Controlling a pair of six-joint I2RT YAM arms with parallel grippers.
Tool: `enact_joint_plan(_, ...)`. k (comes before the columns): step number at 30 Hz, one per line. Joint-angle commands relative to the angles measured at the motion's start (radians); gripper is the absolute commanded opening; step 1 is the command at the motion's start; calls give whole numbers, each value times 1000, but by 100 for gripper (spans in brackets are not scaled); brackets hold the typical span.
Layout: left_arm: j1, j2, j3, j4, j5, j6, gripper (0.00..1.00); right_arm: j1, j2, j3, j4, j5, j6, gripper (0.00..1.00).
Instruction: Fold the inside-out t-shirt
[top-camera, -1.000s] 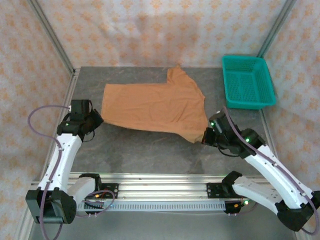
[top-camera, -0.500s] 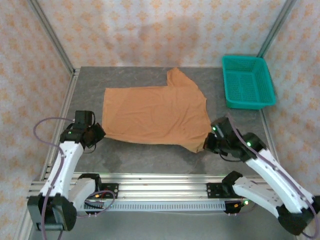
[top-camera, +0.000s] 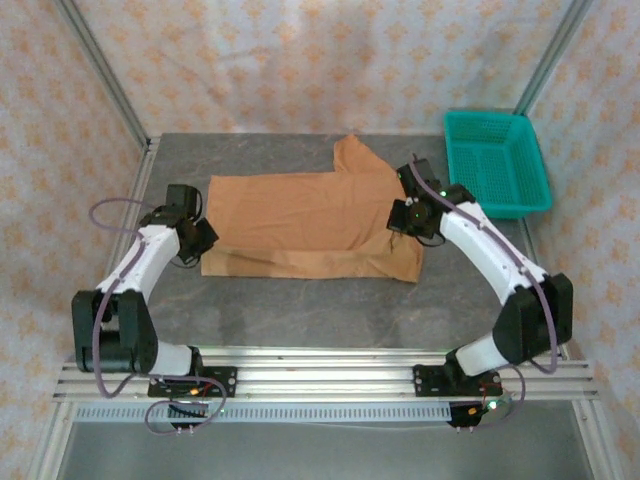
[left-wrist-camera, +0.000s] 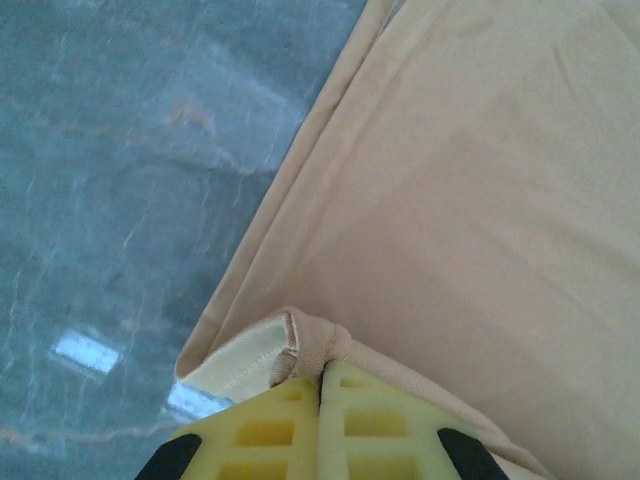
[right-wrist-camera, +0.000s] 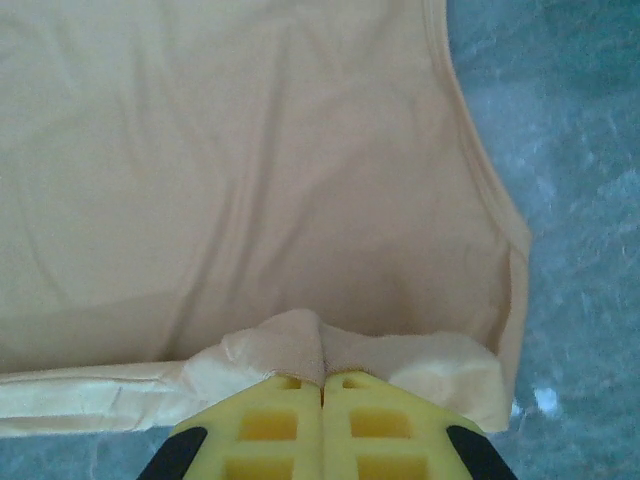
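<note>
1. In the middle of the grey table (top-camera: 300, 300), the t-shirt (top-camera: 310, 215) lay spread out flat. One sleeve pointed toward the back wall, and the near edge was doubled over into a narrow band along the front.
2. At the shirt's left end, my left gripper (left-wrist-camera: 320, 385) was pressed together on a small pucker of the hem. The paler side of the cloth showed just beside the pinch.
3. At the right end, my right gripper (right-wrist-camera: 322, 385) was closed just as tightly on a bunched bit of the edge, holding it above the layer underneath.
4. I judged the step in hand to be carrying the near edge away from me, over the body of the shirt. To do it well, both grippers had to travel at one pace and one height, so the crease ran straight from end to end.
5. The cloth between them looked smooth, so gentle tension was enough. A harder pull risked dragging the lower layer across the table.
6. Letting go seemed wise only once the held edge lay flat on the layer below.
7. The green basket (top-camera: 495, 165) stood well apart at the back right, out of the way.
</note>
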Motion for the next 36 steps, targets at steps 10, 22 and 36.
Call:
enact_joint_plan(10,22,212,134,28,-43,71,0,-64,264,197,14,-39,-73,0)
enact_joint_plan(22,25,309,203,4,-91,91,28,-70,424,340,-9,-26,-64,9)
enact_joint_plan(36,-111,91,132,60,-108,-22,68,-81,398,254,66,-176,20,46)
